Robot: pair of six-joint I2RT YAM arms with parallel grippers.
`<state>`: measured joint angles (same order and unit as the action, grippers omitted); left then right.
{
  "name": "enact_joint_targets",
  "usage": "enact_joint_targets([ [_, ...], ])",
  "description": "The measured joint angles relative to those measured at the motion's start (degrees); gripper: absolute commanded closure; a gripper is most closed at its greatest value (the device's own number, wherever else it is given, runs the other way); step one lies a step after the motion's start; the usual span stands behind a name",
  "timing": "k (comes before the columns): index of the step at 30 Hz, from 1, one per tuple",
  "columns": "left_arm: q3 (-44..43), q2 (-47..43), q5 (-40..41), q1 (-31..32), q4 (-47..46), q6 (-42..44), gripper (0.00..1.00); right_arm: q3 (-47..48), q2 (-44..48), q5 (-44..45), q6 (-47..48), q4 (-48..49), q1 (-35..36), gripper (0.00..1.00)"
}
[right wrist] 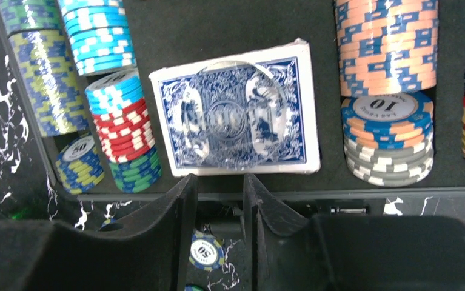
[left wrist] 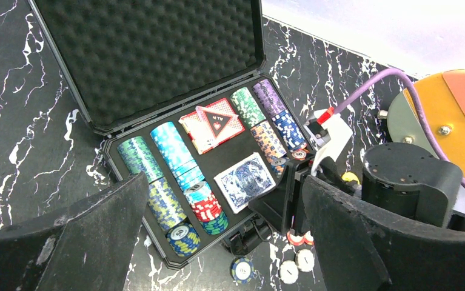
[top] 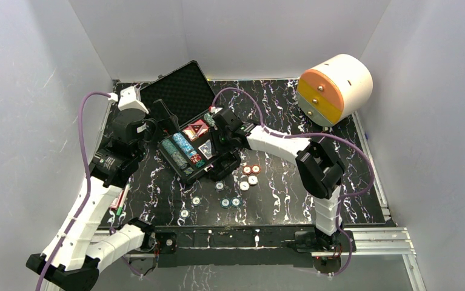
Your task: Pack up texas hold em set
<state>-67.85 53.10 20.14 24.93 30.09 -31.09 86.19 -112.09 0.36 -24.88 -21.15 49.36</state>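
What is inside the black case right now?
Rows of poker chips lie in slots on both sides of the case, with a red card deck and a blue card deck between them. Anything beneath the decks is covered, and the right gripper hides part of its front edge.

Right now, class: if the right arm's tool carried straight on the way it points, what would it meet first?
Most likely the near edge of the blue card deck in the case, just past the right tool; the case's front rim lies so close that depth leaves it unsure.
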Motion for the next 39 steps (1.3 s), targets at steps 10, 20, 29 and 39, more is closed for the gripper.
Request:
enact_joint_targets([
  [10,0.28,0.00,-0.04,0.00,-0.09,-0.07,0.02,-6.38,14.05,6.62,-1.44,-1.66,-0.37,0.24],
  [20,0.85,0.07,-1.25,0.00,-0.04,-0.90,0.02,-16.02,17.97,20.96,-10.16,-9.38,-17.03,0.14],
  [29,0.85,0.07,-1.97,0.00,-0.04,-1.16,0.02,-17.42,8.41,22.34,-10.88,-10.75,-25.05,0.15],
  [39,0.85,0.44,-2.19,0.00,-0.02,-1.53,0.02,-15.96,4.63,19.65,-7.37,-5.22,-26.53,0.29],
])
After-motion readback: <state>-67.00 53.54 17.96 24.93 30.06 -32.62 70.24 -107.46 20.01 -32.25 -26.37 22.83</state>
